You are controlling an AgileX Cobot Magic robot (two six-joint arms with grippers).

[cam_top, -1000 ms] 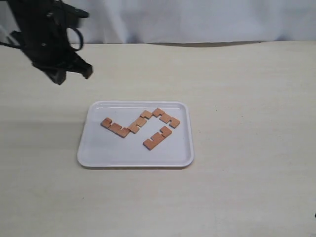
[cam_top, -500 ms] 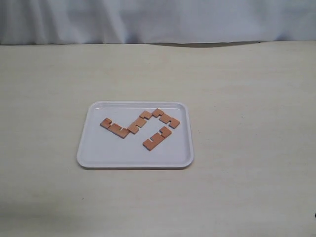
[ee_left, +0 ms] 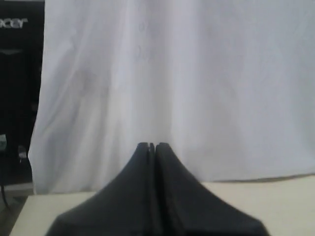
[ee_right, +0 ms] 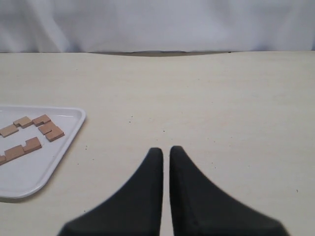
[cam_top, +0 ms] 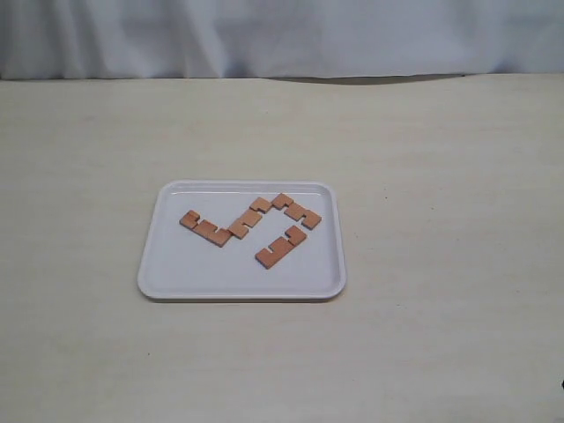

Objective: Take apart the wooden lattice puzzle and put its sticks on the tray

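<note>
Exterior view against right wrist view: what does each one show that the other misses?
Only the exterior view shows the whole tray and all four sticks lying flat on it, with no arm in sight. Only the right wrist view shows the right pincer, jaws nearly together and empty, with the table beyond it. Both show part of the tray with some sticks, the table and the white cloth backdrop.

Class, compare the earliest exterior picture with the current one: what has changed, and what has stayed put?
The black left arm has withdrawn from the far left of the exterior view, out of sight; the left gripper is shut, holding nothing. The four reddish-brown notched wooden sticks lie unmoved on the large white plastic tray.
</note>
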